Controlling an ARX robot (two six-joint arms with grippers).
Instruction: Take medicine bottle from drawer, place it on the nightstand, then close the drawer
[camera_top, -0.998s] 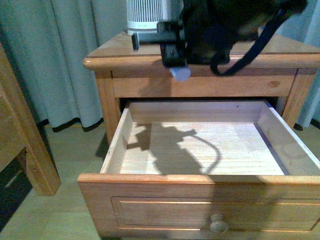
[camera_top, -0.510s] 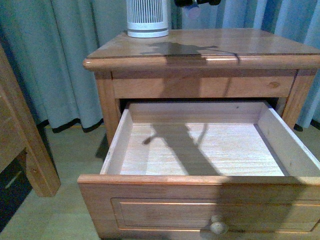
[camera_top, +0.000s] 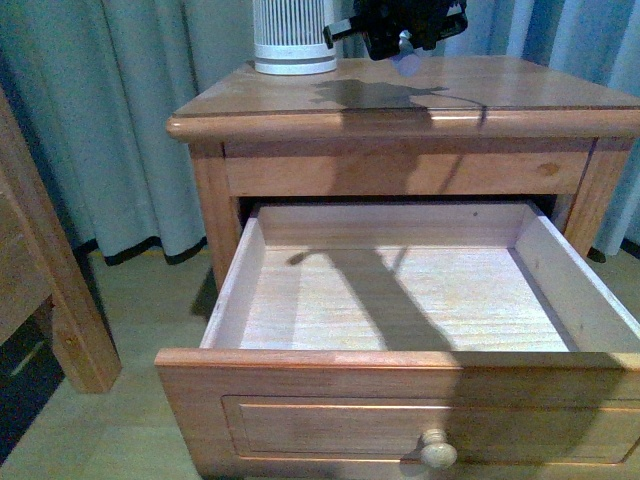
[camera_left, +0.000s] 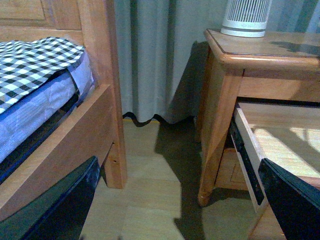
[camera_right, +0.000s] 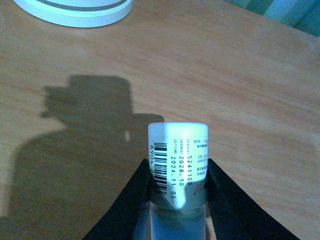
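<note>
Over the nightstand (camera_top: 300, 125), the right fingers (camera_right: 131, 200) are closed narrow on the bottle (camera_right: 178, 165), one dark finger pressed to each side below its barcode label. The bottle's white end points away from me over the wood and looks to hang just clear of it, with its shadow thrown off to one side. A white ribbed device (camera_top: 293, 35) stands near it on the same top, toward the curtain (camera_top: 120, 120). Below, the drawer (camera_top: 300, 420) is pulled well out, its pale inside crossed by the arm's shadow and its round knob (camera_top: 437, 450) facing me. Off by the bed (camera_left: 40, 75), the left fingers (camera_left: 65, 210) are spread wide over the floor (camera_left: 150, 200), gripping nothing.
</note>
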